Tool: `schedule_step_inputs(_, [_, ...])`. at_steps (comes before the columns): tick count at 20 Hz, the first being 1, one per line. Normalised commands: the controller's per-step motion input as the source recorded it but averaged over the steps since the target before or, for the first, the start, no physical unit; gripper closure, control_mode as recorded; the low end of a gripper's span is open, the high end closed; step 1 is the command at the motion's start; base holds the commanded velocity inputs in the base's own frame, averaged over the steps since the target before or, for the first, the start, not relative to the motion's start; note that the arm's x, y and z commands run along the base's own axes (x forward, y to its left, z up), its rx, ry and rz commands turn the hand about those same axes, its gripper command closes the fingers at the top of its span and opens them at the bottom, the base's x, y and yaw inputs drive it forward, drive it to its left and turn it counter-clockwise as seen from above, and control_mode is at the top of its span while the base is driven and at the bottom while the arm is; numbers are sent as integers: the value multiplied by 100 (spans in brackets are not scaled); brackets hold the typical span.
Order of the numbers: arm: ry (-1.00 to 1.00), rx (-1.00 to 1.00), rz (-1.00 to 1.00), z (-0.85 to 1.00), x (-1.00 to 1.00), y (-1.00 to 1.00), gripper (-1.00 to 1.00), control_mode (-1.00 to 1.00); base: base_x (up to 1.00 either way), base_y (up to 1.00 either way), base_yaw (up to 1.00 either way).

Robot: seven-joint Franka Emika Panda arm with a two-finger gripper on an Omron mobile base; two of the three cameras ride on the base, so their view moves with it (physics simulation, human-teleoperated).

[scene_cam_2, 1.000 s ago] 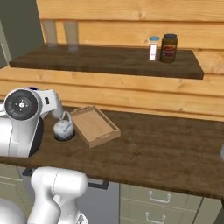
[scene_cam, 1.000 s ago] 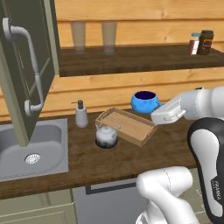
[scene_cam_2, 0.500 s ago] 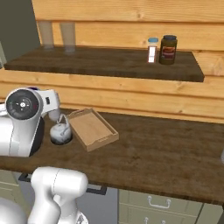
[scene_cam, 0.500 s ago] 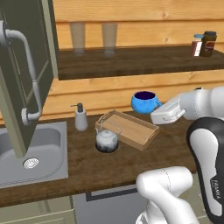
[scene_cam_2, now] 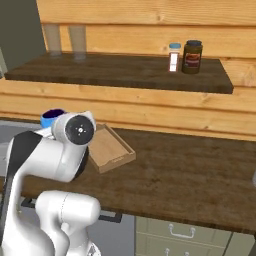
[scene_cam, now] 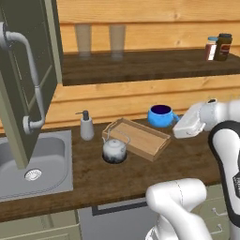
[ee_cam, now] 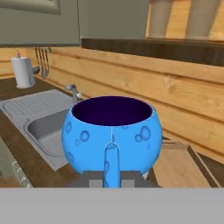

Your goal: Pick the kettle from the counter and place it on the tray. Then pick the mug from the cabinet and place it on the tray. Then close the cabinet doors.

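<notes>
1. Both base views have slid slightly, so the base has driven; the claw [ee_cam: 111,177] stays clamped on the mug's handle.
2. Mug [scene_cam: 161,116] hangs high in front of the tray's [scene_cam: 140,140] near rim.
3. Likely risks: the round mug swinging on that thin handle, or clipping the rim if lowered early.
4. Kettle [scene_cam: 114,150] crowds the tray's near corner on the counter [scene_cam: 93,178]; soap bottle [scene_cam: 86,127] and the open cabinet door [scene_cam: 28,93] hem the left. Open room lies to the right.

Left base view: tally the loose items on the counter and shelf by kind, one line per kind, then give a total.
Glasses: 2
Jars: 2
Kettle: 1
Mug: 1
Tray: 1
Soap bottle: 1
Total: 8
</notes>
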Motion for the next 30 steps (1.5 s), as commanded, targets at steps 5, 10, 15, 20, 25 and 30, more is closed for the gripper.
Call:
schedule_step_inputs(5, [-10, 0, 12, -64, 48, -25, 100, -100, 0, 0, 0])
schedule_step_inputs(10, [-12, 2, 15, -58, 39, -18, 100, -100, 0, 0, 0])
schedule_step_inputs(15, [-11, 5, 15, -45, 43, -21, 100, -100, 0, 0, 0])
schedule_step_inputs(20, [-10, 1, 12, -37, 46, -7, 100, -100, 0, 0, 0])
schedule_step_inputs(25, [-5, 0, 11, -33, 53, 0, 100, -100, 0, 0, 0])
schedule_step_inputs(30, [-6, 0, 11, -35, 54, -3, 100, -100, 0, 0, 0])
